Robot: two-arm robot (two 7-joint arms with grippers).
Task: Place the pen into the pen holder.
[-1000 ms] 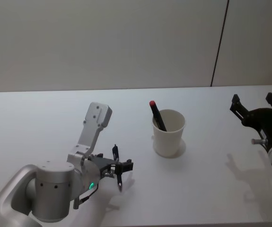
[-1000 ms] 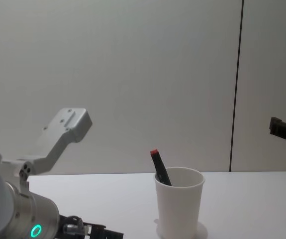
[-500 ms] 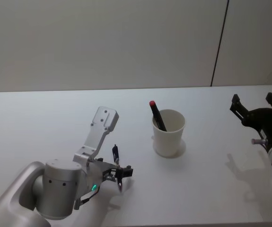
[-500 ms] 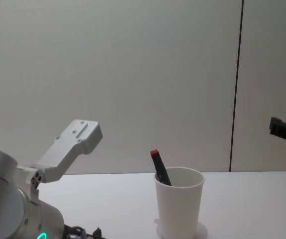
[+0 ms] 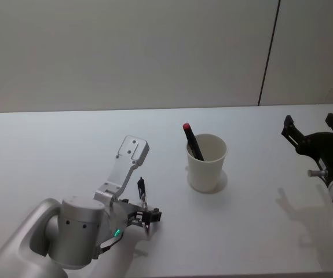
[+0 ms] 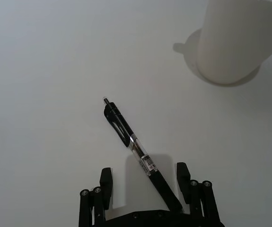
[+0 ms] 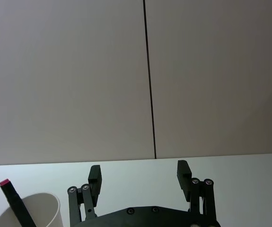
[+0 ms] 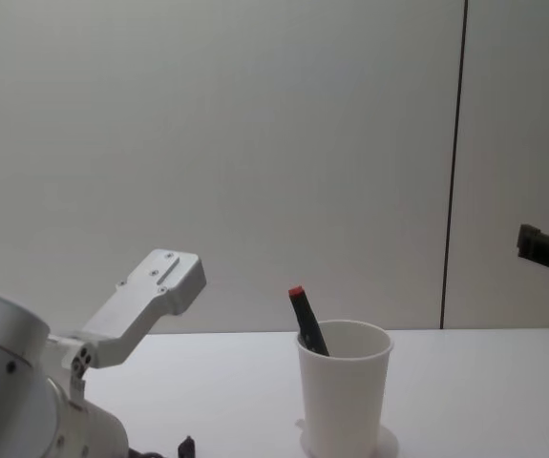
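Near left, left gripper (image 6: 144, 176), jaws spread, straddles the black pen (image 6: 136, 146) lying flat on the table (image 6: 41, 71), ungrasped; farther centre, pen holder (image 5: 205, 168) containing a red-capped marker (image 5: 190, 139); far right, right gripper (image 5: 309, 123) parked, jaws spread; grasp, lift and insertion judged outstanding.

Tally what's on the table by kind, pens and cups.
Pens: 2 (black pen lying on the table between the left gripper's open jaws; red-capped pen standing in the white paper cup)
Cups: 1 (the white paper cup)
Total: 3
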